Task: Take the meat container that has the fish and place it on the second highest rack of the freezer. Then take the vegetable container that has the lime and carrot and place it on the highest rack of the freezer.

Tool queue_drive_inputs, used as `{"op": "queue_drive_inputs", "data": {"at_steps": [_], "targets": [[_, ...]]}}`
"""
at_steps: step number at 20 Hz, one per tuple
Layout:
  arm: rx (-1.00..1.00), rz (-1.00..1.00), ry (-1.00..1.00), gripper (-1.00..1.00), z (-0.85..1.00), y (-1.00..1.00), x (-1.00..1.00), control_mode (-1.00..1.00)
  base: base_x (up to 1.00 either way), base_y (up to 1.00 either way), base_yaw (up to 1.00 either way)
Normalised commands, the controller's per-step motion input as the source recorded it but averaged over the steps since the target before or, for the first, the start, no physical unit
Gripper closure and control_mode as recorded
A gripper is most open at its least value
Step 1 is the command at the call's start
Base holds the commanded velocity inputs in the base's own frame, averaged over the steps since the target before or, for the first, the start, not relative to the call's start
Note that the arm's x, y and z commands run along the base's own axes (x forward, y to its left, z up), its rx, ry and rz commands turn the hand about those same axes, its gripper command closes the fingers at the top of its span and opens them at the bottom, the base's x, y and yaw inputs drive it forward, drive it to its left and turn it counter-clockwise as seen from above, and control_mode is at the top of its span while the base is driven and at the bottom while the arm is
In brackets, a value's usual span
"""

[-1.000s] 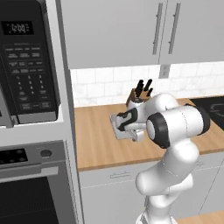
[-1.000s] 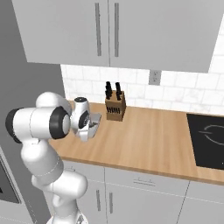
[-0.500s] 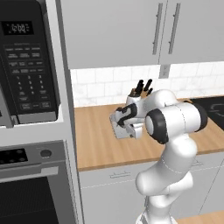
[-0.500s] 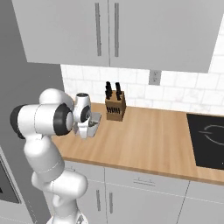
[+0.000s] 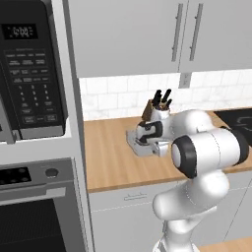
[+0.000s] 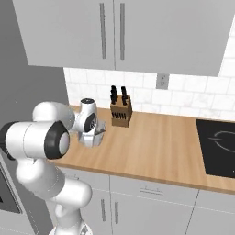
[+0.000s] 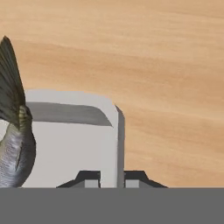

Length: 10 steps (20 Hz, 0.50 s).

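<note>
In the hand view, the gripper [image 7: 110,178] is sitting at 6 o'clock, and its two dark fingertips [image 7: 89,179] are pinching together on the thin side wall of the meat container [image 7: 70,148]. One tip is sitting inside the wall and one outside. The container is a pale grey tray with a raised rim. The fish [image 7: 15,135] is lying inside it at 9 o'clock, with its dark tail fin pointing up to 11 o'clock and its silvery body curving down. The wooden surface [image 7: 166,65] is spreading out past the tray from 12 to 4 o'clock.

In the left base view, the white arm is bending over the surface [image 5: 108,162], and the gripper [image 5: 147,143] is reaching down onto the grey container [image 5: 137,145] near the middle of the picture. Just behind it, toward 1 o'clock, the knife block [image 5: 151,109] is standing with dark handles sticking up. The microwave [image 5: 29,74] is hanging at 10 o'clock, and the oven [image 5: 34,206] is sitting below it at 8 o'clock.

In the right base view, the gripper [image 6: 93,137] is pointing down at 9 o'clock, and the knife block [image 6: 120,111] is standing just beside it toward the wall. The black cooktop [image 6: 220,147] is lying well apart at 3 o'clock. Grey cupboards [image 6: 119,32] are hanging at 12 o'clock.
</note>
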Motion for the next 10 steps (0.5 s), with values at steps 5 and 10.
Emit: {"op": "queue_drive_inputs", "data": {"at_steps": [5, 10], "targets": [[0.06, 0.02, -0.07, 1.00, 0.81, -0.35, -0.28, -1.00, 0.00, 0.00, 0.00], [0.05, 0.17, -0.11, 1.00, 0.84, -0.42, -0.52, -1.00, 0.00, 0.00, 0.00]]}}
